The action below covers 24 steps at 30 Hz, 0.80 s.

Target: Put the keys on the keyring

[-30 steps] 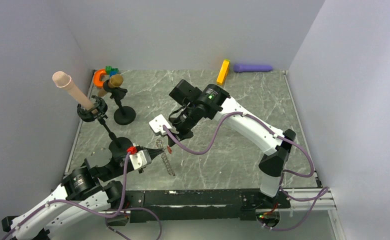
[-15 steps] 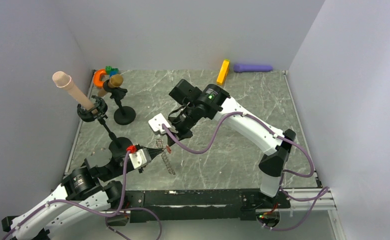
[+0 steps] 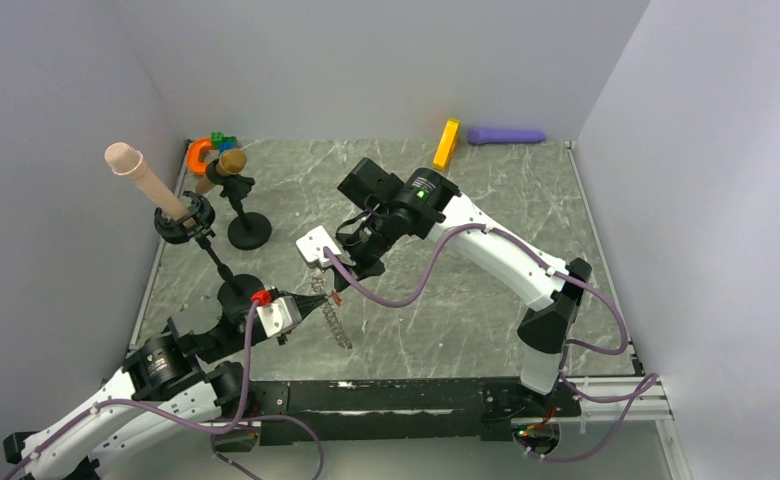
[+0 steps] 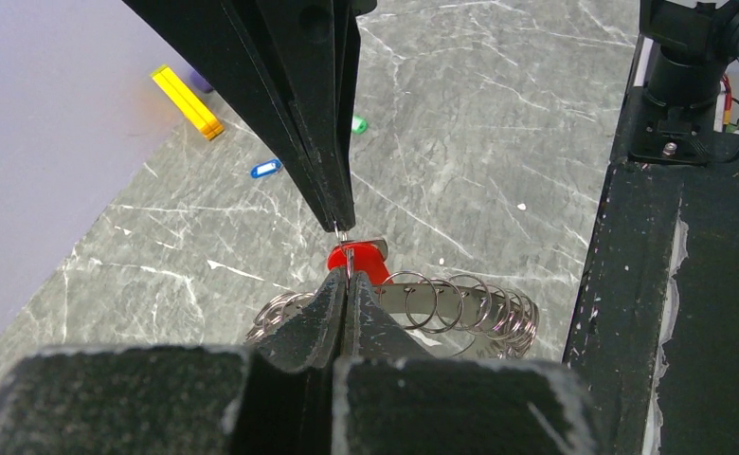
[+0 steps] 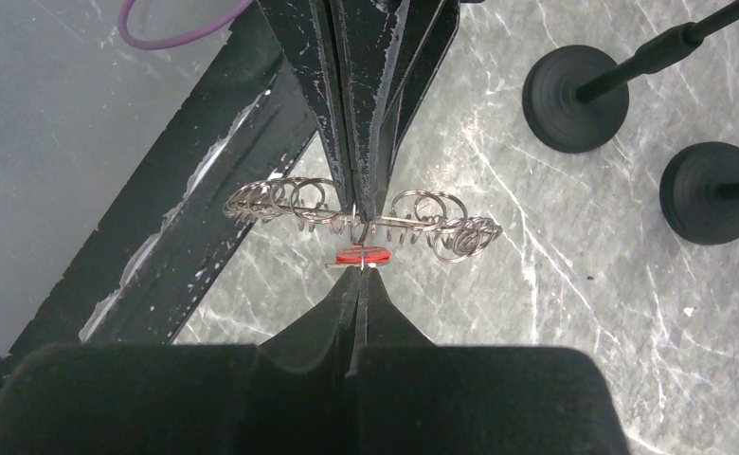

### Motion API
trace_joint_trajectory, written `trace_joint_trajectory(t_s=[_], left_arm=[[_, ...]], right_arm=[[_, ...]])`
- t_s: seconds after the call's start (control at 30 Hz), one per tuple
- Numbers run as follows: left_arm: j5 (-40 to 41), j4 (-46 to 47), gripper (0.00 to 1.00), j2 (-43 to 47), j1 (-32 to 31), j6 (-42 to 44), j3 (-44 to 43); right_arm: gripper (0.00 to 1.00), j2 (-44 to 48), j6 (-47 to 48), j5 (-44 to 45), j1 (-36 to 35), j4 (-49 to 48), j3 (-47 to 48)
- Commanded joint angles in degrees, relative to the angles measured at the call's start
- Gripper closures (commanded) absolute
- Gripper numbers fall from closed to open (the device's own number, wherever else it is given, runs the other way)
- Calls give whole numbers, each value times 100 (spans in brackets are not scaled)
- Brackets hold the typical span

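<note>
Tightly pinched by right pincer (image 5: pixel 359 273), red key (image 5: pixel 361 253) sits beside keyring (image 5: pixel 460 237).

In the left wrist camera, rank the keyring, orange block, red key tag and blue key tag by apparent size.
1. keyring: largest, nearest the camera.
2. orange block.
3. red key tag: partly hidden, close; unsure against the block.
4. blue key tag: smallest.

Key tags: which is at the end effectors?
The red tag, between the tips of left end effector and right end effector, by the keyring. The blue tag and green tag lie loose beyond.
</note>
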State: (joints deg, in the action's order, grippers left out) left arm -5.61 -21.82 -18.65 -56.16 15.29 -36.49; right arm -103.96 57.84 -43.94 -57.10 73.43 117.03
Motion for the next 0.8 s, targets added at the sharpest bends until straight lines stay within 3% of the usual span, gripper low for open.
trace_joint_trajectory(t_s=[0.0,0.77], left_arm=[[132,381,100,-36,17,-97,-60],[191,339,100,-14,16,-153,-43]], right_arm=[[100,16,-56,-49,-38,-121,109],[100,-18,-115,-59,-24,-135,171]])
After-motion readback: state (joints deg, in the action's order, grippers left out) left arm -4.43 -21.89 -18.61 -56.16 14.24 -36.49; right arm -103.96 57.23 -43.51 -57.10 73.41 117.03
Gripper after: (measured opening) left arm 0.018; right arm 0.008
